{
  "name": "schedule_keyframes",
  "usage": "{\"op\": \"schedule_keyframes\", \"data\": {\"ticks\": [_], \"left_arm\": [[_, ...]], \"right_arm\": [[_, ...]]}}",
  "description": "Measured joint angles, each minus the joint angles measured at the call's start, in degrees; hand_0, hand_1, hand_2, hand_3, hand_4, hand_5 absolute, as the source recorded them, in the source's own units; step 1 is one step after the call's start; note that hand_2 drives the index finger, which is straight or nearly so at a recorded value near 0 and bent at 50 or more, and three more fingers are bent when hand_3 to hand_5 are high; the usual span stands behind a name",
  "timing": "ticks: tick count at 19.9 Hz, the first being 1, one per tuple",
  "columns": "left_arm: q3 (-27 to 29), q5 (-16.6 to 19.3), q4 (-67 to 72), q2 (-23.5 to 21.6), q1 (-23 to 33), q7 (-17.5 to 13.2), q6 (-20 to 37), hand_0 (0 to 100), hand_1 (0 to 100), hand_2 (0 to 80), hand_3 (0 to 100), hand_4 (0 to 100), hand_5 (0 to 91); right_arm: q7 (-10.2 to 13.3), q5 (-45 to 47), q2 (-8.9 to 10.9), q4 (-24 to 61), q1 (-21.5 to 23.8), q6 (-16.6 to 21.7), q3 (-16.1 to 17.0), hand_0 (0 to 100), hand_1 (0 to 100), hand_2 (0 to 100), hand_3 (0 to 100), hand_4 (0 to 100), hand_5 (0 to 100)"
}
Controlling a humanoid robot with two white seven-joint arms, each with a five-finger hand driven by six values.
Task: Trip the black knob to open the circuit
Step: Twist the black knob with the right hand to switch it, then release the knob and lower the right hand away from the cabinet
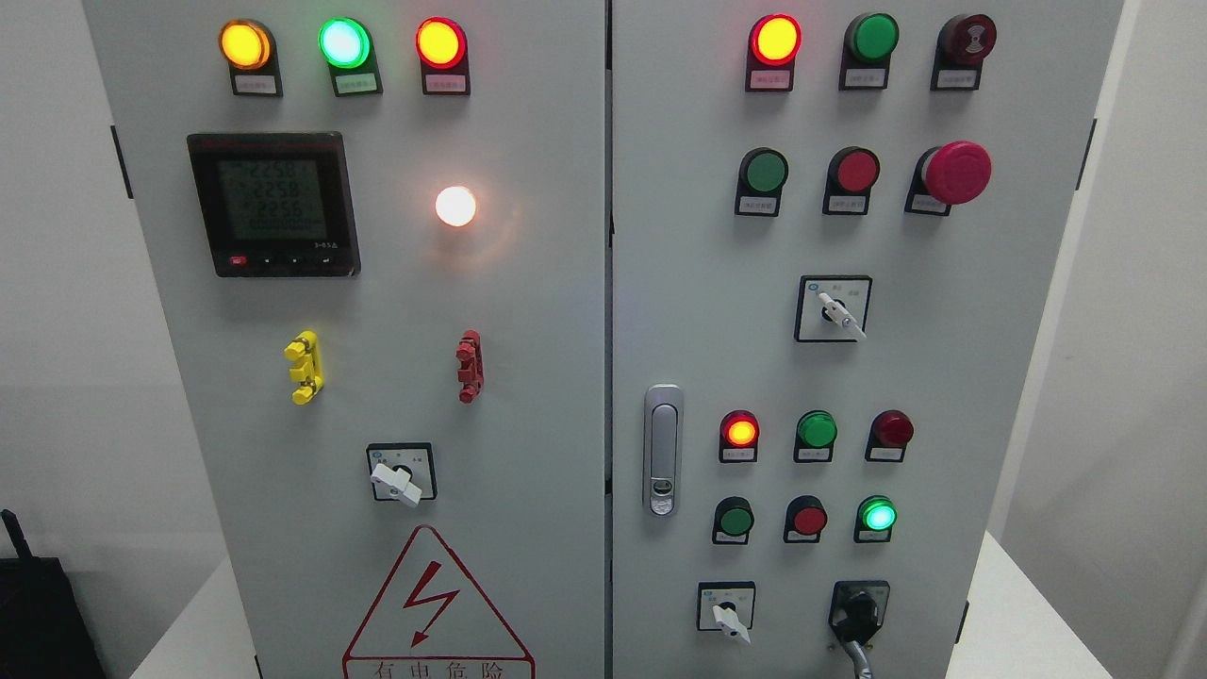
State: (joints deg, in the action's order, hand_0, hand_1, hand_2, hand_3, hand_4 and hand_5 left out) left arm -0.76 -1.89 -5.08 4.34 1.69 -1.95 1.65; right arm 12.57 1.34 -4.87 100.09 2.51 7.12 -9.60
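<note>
A grey electrical cabinet [528,377] with two doors fills the head view. The black knob [858,610] sits at the lower right of the right door, on a dark square plate, with its handle pointing down toward the picture's bottom edge. A white selector switch [727,617] is just left of it. Neither of my hands nor any arm shows in the picture.
The right door also carries a red mushroom button [955,173], a white selector [839,313], several lamps and push buttons, and a door latch [663,450]. The left door holds a meter [273,203], a lit white lamp [455,206], another selector [397,482] and a warning triangle [436,608].
</note>
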Motion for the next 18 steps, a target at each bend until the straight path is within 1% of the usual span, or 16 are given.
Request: {"op": "schedule_keyframes", "data": {"ticks": [18], "left_arm": [[0.0, 0.0, 0.0, 0.0, 0.0, 0.0, 0.0, 12, 39, 0.0, 0, 0, 0.0]], "right_arm": [[0.1, 0.1, 0.0, 0.0, -0.1, -0.1, 0.5, 94, 97, 0, 100, 100, 93]]}}
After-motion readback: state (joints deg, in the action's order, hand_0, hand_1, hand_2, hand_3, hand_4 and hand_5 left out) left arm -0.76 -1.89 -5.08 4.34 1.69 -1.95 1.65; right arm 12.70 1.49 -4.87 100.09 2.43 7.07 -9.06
